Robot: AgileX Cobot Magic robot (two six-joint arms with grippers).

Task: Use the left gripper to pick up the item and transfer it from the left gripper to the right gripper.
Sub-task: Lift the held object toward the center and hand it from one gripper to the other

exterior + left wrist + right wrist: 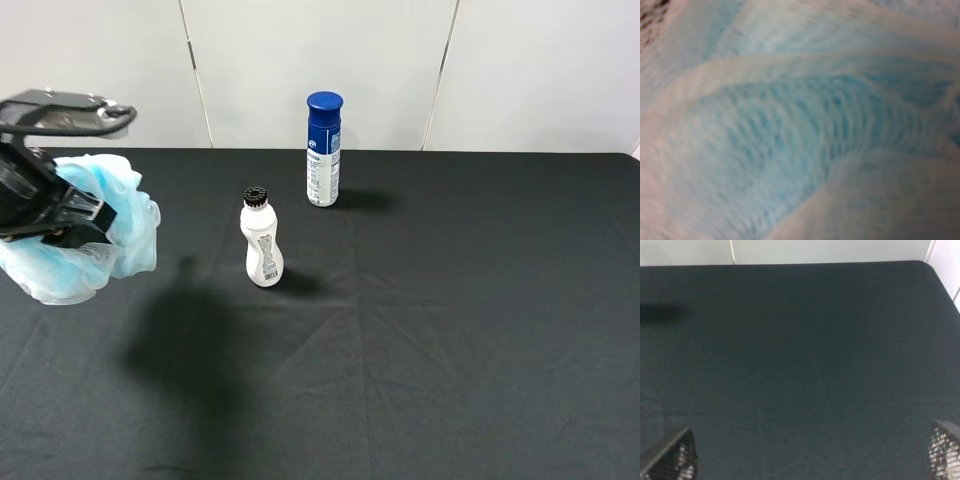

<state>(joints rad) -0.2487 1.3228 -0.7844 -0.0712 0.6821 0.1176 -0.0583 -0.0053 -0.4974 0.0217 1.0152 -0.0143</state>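
Left gripper jaws clamped on the bath pouf, which looks lifted off the tabletop, well left of the white bottle. Right gripper jaws spread wide, empty, outside the high view. Handoff likely needs it to travel past the bottle to the pouf.

Left arm at far left of the high view, gripping.
left gripper clamps the pouf, mesh bulging around it. right gripper: jaws stand wide apart, tips at the frame's lower corners.
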